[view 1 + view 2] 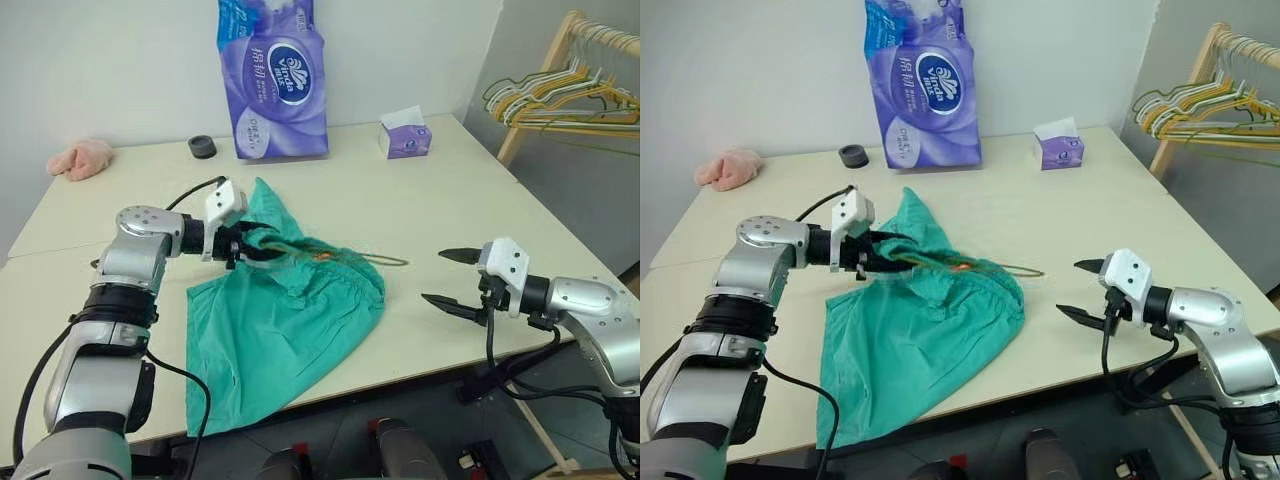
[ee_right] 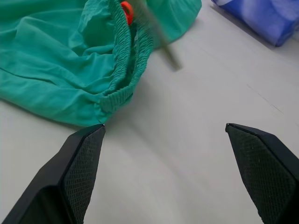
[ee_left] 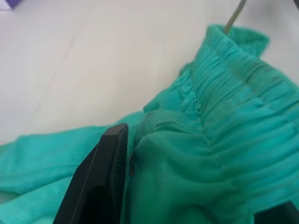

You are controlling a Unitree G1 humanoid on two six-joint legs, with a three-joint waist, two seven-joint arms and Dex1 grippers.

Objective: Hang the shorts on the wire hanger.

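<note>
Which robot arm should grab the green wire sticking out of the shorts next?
Probably the right. The right gripper is open and empty beside the wire hanger end poking out of the shorts. The left gripper is busy, closed on the waistband.

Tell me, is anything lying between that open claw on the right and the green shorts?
Yes, the wire hanger: its end pokes out of the shorts into that gap; otherwise only bare table separates the right gripper from the shorts.
</note>
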